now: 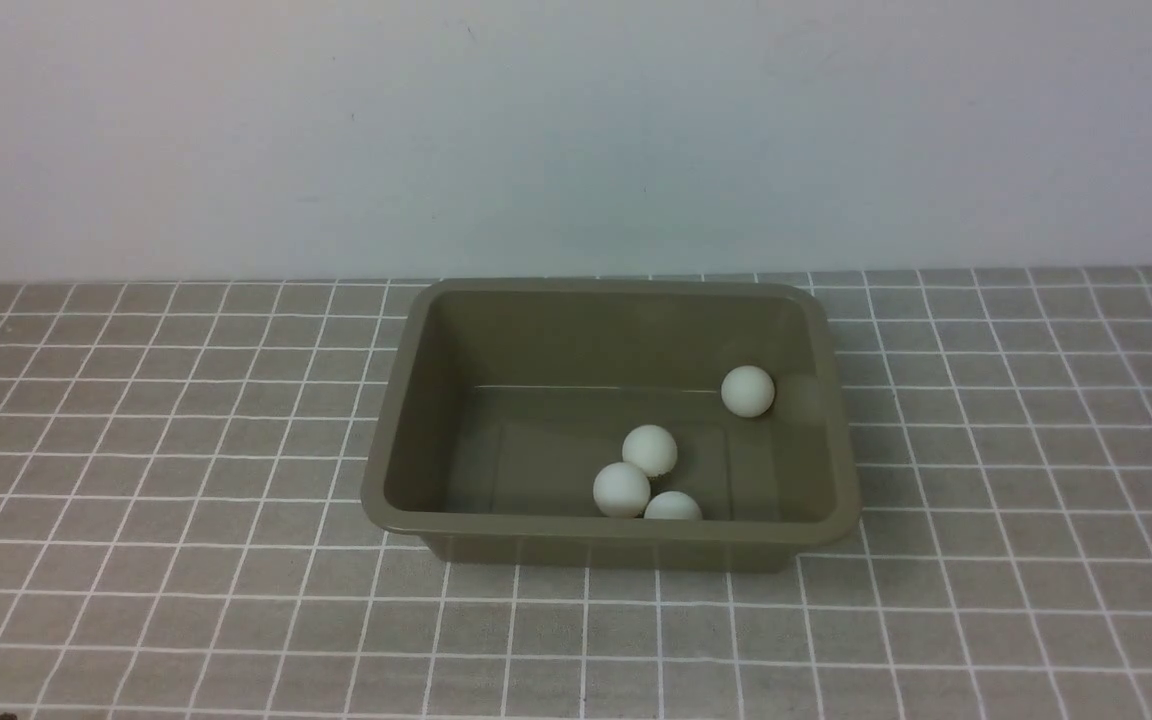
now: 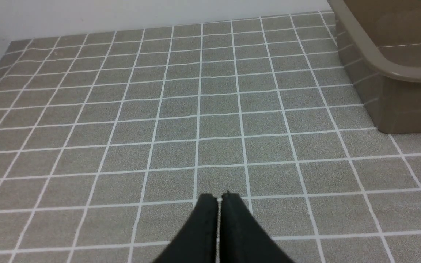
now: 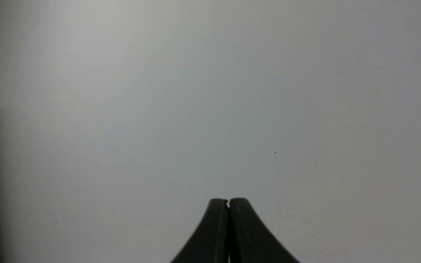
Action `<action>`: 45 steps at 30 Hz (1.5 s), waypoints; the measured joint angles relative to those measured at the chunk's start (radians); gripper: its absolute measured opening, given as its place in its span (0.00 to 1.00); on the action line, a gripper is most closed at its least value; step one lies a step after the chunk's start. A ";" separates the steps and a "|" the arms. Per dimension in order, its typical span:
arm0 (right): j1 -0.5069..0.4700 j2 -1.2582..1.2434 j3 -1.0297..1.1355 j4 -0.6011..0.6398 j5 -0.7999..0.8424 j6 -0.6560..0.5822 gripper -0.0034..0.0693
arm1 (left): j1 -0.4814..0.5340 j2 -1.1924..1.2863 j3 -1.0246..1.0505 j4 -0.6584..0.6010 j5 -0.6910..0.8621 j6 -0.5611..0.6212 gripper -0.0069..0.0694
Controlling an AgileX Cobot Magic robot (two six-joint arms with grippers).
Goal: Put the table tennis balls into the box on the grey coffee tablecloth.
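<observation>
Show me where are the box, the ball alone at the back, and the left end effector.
the box [image 1: 391, 400], front view, on its left rim.
the lone ball [image 1: 747, 391], front view, on its middle.
the left end effector [image 2: 219, 199], left wrist view, between its closed fingertips.

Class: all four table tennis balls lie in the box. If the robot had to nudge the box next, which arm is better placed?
Left, probably. The left gripper, shut and empty, hangs over the grey coffee tablecloth beside the box; the right gripper faces only a blank wall.

Glossy, smooth plastic box; matte white balls, probably plastic. Beyond the left gripper's matte black closed jaws, the tablecloth looks coarse, grainy woven cloth.
</observation>
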 joint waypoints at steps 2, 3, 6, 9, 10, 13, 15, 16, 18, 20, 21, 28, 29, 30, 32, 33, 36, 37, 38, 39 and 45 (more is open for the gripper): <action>0.000 0.000 0.000 0.000 0.000 0.000 0.03 | 0.000 0.000 0.000 0.000 0.000 0.000 0.08; 0.000 0.000 0.000 0.000 0.000 0.000 0.03 | 0.000 0.000 0.000 0.000 0.000 0.000 0.08; 0.000 0.000 0.000 0.000 0.000 0.000 0.03 | 0.000 0.000 0.000 0.000 0.000 0.000 0.08; 0.000 0.000 0.000 0.000 0.000 0.000 0.03 | 0.000 0.000 0.000 0.000 0.000 -0.001 0.08; 0.000 0.000 0.000 0.000 0.000 0.000 0.03 | 0.000 0.000 0.000 0.000 0.000 -0.001 0.08; 0.000 0.000 0.000 -0.002 0.000 0.000 0.03 | 0.000 0.000 0.000 0.000 0.000 -0.001 0.08; -0.001 0.000 0.010 -0.032 0.012 -0.001 0.03 | 0.000 0.000 0.000 0.000 0.000 -0.001 0.08; -0.007 0.000 0.020 -0.032 0.022 -0.004 0.03 | 0.000 0.000 0.000 0.000 0.000 -0.001 0.08; -0.033 0.000 0.053 -0.062 0.047 -0.009 0.03 | 0.000 0.000 0.000 0.000 0.000 -0.001 0.08; -0.077 0.000 0.103 -0.091 0.070 -0.017 0.03 | 0.000 0.000 0.000 0.000 0.000 -0.001 0.08; -0.144 0.000 0.169 -0.119 0.089 -0.020 0.03 | 0.000 0.000 0.000 0.000 0.000 -0.001 0.08; -0.370 0.000 0.464 -0.154 0.128 -0.020 0.03 | 0.000 0.000 0.000 0.000 0.000 -0.001 0.08; -0.387 0.001 0.491 -0.154 0.145 -0.020 0.03 | 0.000 0.000 0.000 0.000 0.000 -0.001 0.08; -0.395 0.002 0.497 -0.157 0.139 -0.018 0.03 | 0.000 0.000 0.000 0.000 -0.001 -0.001 0.08; -0.396 0.002 0.499 -0.157 0.135 -0.018 0.03 | 0.000 0.000 0.000 0.000 -0.001 -0.001 0.08; -0.396 0.002 0.498 -0.158 0.135 -0.018 0.03 | 0.000 0.000 0.000 0.000 -0.001 -0.001 0.08; -0.396 0.002 0.498 -0.158 0.135 -0.018 0.03 | 0.000 0.000 0.000 0.000 -0.001 -0.001 0.08; -0.396 0.002 0.498 -0.158 0.135 -0.018 0.03 | 0.000 0.000 0.000 0.000 -0.001 -0.001 0.08; -0.396 0.002 0.498 -0.158 0.135 -0.018 0.03 | 0.000 0.000 0.000 0.000 -0.001 -0.001 0.08; -0.396 0.002 0.498 -0.158 0.135 -0.018 0.03 | 0.000 0.000 0.000 0.000 -0.001 -0.001 0.08; -0.396 0.002 0.498 -0.160 0.135 -0.018 0.03 | 0.000 0.000 0.000 0.000 -0.001 -0.001 0.08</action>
